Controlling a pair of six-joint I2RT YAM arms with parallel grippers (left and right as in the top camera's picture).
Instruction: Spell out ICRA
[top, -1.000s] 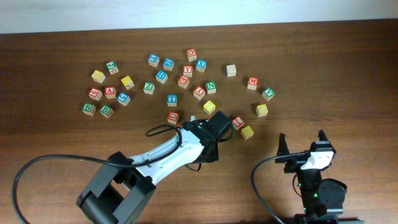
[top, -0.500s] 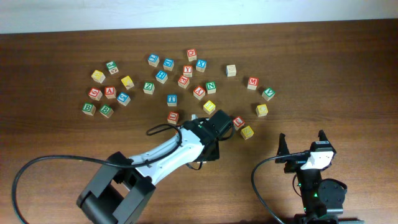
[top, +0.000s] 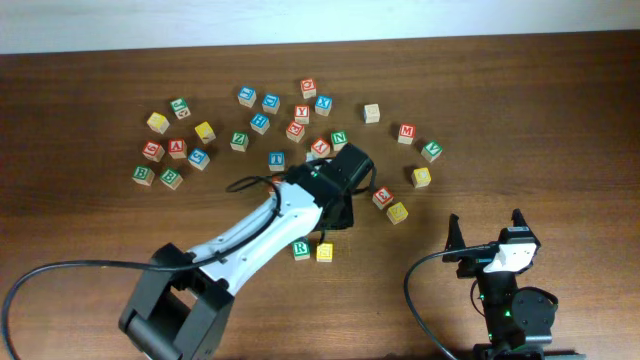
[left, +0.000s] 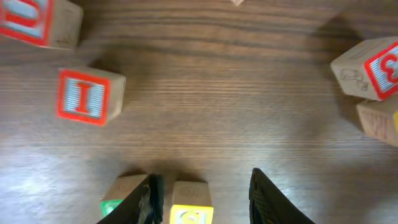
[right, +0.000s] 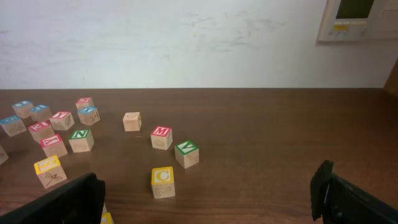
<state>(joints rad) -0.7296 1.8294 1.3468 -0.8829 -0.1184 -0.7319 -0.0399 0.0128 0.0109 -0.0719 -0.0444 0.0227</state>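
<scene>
Row-building step. L gripper (left: 203, 179) hovers, jaws part-spread, nothing pinched. R cube (top: 300, 249) sits just beside yellow cube (top: 324, 252), front of table. Next, prob.: shift left over I cube (left: 84, 96), descend, jaws astride.

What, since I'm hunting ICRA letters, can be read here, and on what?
"I", red: I cube
"C", yellow: C cube
"R", green: R cube
"M", red: M cube
"V", green: V cube
"N", green: N cube
Some other cubes, wall panel: too blurred or small.
</scene>
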